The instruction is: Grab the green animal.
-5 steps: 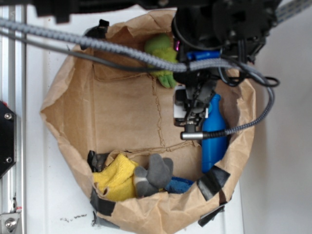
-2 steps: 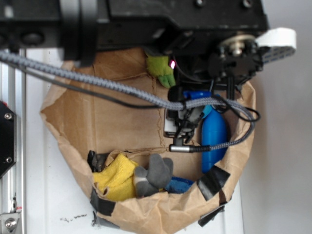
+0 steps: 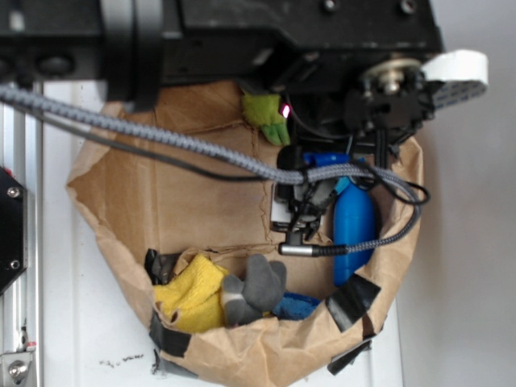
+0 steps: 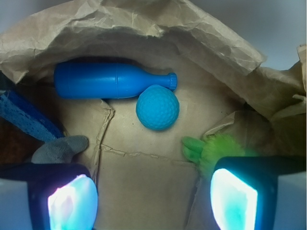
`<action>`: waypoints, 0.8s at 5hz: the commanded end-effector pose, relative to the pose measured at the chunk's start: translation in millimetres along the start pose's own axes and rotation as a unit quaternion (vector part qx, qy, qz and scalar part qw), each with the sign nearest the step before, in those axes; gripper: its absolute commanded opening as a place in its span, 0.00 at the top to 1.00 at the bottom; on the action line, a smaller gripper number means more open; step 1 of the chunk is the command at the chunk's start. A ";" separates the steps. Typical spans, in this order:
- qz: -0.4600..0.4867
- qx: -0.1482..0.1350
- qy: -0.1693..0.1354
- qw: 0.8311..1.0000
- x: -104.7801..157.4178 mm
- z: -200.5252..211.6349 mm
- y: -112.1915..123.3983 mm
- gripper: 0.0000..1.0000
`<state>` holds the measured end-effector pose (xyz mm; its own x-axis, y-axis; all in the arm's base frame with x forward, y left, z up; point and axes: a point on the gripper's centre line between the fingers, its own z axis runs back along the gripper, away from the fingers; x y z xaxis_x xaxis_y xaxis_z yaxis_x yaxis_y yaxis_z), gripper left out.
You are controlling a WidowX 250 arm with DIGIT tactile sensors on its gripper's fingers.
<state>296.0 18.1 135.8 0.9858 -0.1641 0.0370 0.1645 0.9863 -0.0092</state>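
White desk [image 3: 81, 322] under a crumpled brown paper bag [image 4: 144, 28], rolled open and taped so its contents sit in a shallow bowl, w/ a metal rail along the edge. Inside: blue bottle [image 4: 108, 80] against the back wall, teal ball [image 4: 158, 107] just beside it, yellow cloth [image 3: 192, 292] and grey sock [image 3: 256, 286] opposite. Hand [image 4: 153, 201] hangs over the bag floor, fingers apart, empty. Green animal [image 4: 216, 148] lies by the bag's side wall, just ahead of one finger, probably not yet between them; arm hides most of it from outside.

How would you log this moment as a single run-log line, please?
gripper: open, empty | green animal: near right finger, ungrasped | ball, bottle: beyond | phase: approach
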 end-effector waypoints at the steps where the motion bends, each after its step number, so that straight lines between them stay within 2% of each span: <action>1: -0.044 -0.008 -0.001 0.999 6.7 2.0 20.4 0.00; 2: -0.100 -0.024 0.007 0.995 3.8 2.5 23.4 0.00; 3: -0.136 -0.044 0.008 0.990 -11.5 12.0 18.0 0.00; 4: -0.169 -0.027 -0.007 0.985 -16.9 13.8 11.3 0.00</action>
<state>274.3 24.6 133.4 0.8783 -0.4779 0.0140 0.4775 0.8752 -0.0779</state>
